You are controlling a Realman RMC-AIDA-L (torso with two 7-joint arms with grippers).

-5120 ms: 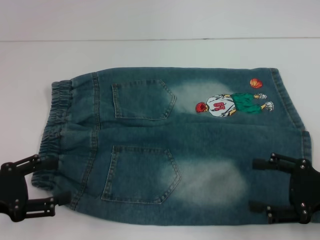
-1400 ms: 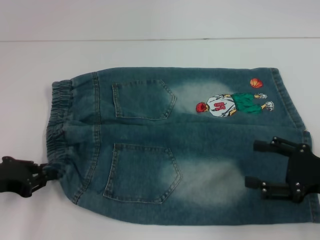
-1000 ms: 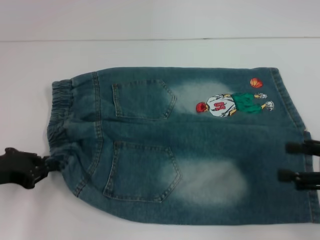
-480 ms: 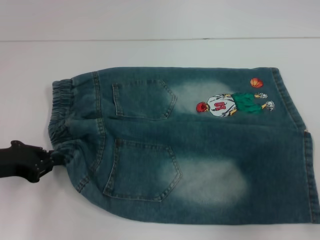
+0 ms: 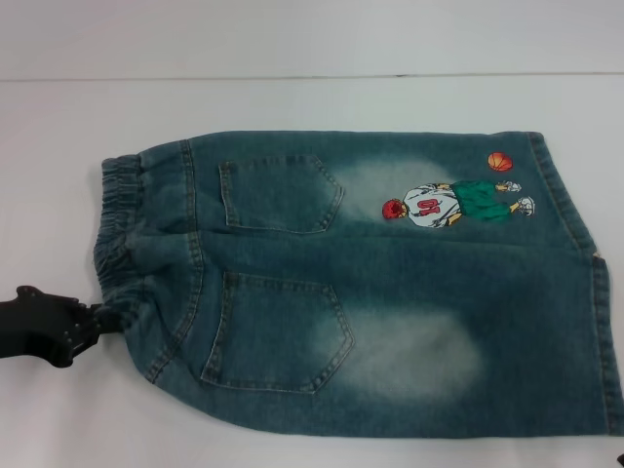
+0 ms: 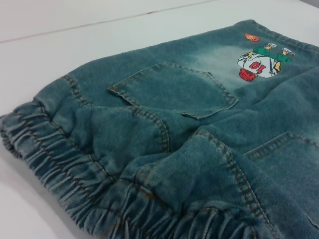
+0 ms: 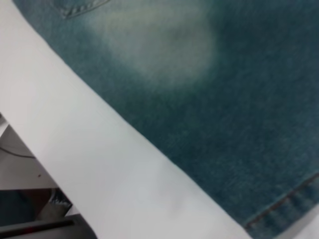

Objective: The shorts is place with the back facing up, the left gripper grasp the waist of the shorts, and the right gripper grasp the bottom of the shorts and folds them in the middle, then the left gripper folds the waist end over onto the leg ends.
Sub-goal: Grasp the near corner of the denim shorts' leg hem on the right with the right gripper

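Observation:
The shorts [image 5: 390, 283] lie flat on the white table with the two back pockets and the basketball player print [image 5: 453, 203] facing up. Their ruffled waist [image 5: 119, 210] is on the left and the leg ends [image 5: 597, 322] are on the right. My left gripper [image 5: 100, 317] is at the near end of the waist, shut on a pinch of the elastic, which bunches toward it. The left wrist view looks along the waist [image 6: 60, 169] and a pocket [image 6: 174, 89]. The right wrist view looks down on faded denim [image 7: 224, 89] and a stitched hem [image 7: 284, 204]. My right gripper is out of view.
The white table [image 5: 292, 58] runs out on all sides of the shorts, with a seam line [image 5: 312, 75] across the back. In the right wrist view the table's near edge [image 7: 45, 164] drops off to dark clutter below.
My right gripper has pulled away from the leg ends to the right and left the head view. The left gripper has shut on the waist's near end and tugged it slightly inward.

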